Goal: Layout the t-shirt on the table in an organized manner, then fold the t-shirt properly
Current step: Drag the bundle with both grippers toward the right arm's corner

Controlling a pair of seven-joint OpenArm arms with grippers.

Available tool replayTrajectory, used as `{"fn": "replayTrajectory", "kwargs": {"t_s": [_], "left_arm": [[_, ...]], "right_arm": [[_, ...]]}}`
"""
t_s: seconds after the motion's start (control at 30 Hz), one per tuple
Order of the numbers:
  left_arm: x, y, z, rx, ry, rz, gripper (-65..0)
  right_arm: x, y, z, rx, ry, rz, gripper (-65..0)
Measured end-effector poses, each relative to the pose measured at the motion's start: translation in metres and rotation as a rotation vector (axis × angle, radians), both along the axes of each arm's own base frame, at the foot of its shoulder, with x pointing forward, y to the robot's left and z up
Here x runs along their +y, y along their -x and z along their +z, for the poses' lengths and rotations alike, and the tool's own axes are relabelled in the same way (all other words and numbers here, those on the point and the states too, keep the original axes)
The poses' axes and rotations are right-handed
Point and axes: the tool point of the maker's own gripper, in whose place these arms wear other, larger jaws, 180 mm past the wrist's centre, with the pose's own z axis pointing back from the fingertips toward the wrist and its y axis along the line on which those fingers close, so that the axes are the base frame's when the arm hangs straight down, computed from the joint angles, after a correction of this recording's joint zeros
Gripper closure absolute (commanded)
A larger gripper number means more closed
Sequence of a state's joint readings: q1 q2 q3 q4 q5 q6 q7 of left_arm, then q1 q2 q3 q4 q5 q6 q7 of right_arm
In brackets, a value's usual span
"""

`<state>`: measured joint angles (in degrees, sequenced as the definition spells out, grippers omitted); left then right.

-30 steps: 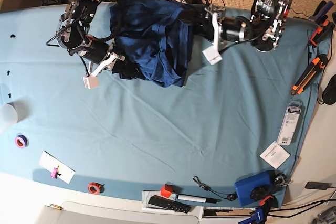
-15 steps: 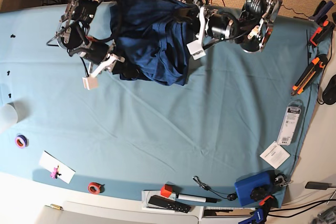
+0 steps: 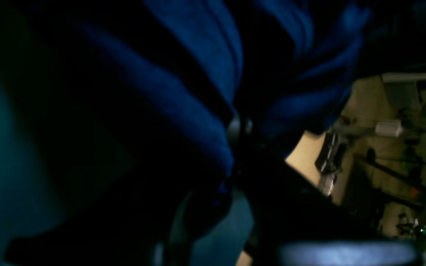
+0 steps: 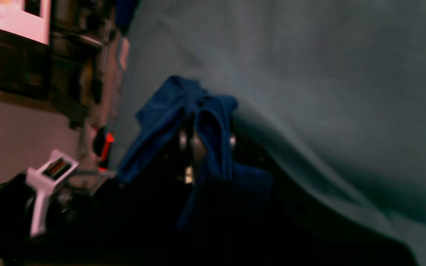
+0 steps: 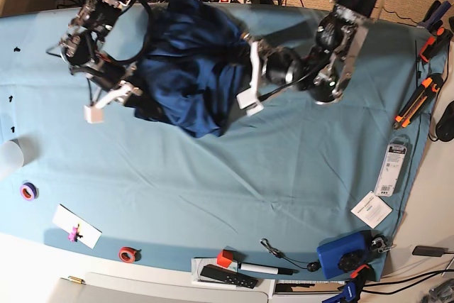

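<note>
- My left gripper is pinched on the right-hand edge of the t-shirt in the base view; in the left wrist view the jaws meet on a fold of blue cloth
- My right gripper is clamped on the opposite edge of the shirt; the right wrist view shows blue fabric bunched over my closed fingers
- The shirt is a crumpled navy heap between my two arms, near the far edge of the table, held up above the teal cover
- Its lowest fold points toward the middle of the table; it is bunched, not spread flat
- Along the base view's right edge lie an orange-handled cutter, a packaged item and a white card
- Near the front edge sit a blue box, a marker, a red tape roll and a white card with a pink clip
- A purple tape roll and a white cup are at that view's left edge, well apart from the shirt
</note>
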<state>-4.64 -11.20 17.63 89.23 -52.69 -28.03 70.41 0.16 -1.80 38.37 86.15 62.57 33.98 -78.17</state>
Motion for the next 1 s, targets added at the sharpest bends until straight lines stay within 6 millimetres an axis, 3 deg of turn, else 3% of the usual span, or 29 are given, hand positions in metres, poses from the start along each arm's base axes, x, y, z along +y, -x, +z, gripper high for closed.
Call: {"fn": "replayTrajectory", "kwargs": {"t_s": [0.17,0.3,0.57,0.73,0.83,1.0], "left_arm": [[-0.033,-0.012,0.013,-0.066,0.032,0.01,0.0],[-0.061,-0.01,0.026,-0.088,0.082,-0.003,0.0],[-0.129,0.015,0.026,-0.225,0.01,-0.15,0.0],[-0.164,0.024,0.009,-0.24,-0.036,-0.224,0.0],[-0.173,0.023,-0.003,-0.255,-0.05,-0.276,0.0],[-0.17,0.002,-0.007,-0.289,-0.084,-0.272,0.0]], "right_arm": [[-0.038,0.011,0.013,-0.056,-0.054,-0.122,0.0],[-0.07,0.023,0.024,-0.116,-0.098,-0.248,0.0],[-0.131,0.08,0.015,-0.078,-0.004,-0.404,0.0],[-0.159,0.121,0.012,-0.051,0.01,-0.524,0.0],[-0.173,0.14,0.015,-0.051,0.02,-0.586,0.0],[-0.183,0.154,0.016,-0.048,0.031,-0.637,0.0]]}}
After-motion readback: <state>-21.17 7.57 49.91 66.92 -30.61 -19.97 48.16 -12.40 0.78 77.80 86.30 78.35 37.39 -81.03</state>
